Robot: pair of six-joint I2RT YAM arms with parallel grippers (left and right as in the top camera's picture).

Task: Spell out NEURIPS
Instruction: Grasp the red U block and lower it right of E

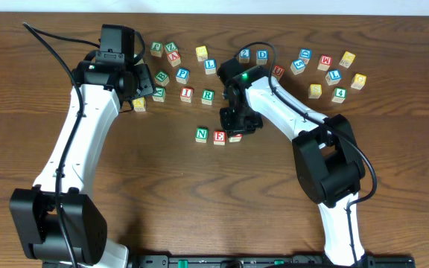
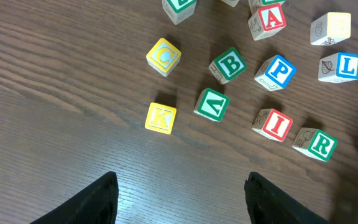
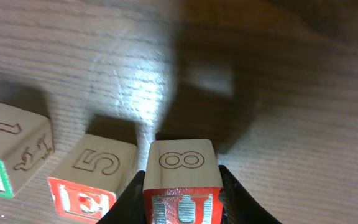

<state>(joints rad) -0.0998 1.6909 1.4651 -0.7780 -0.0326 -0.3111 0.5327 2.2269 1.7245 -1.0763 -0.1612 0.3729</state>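
Bottom centre, we see right hand (image 3: 183,208) clasping H cube (image 3: 180,163) just beside E cube (image 3: 86,199); overhead, R cube (image 1: 208,95) lies up-left of it.

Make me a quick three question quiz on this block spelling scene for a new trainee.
1. True or false: the left tool is gripping a block.
2. Which letter does the right tool grip? A) H B) P C) K
3. Fill in: in the overhead view, the block just left of the E block shows the letter ___.

Key
1. False: it is open and empty.
2. A: it grips the H block.
3. N: that is the N block.
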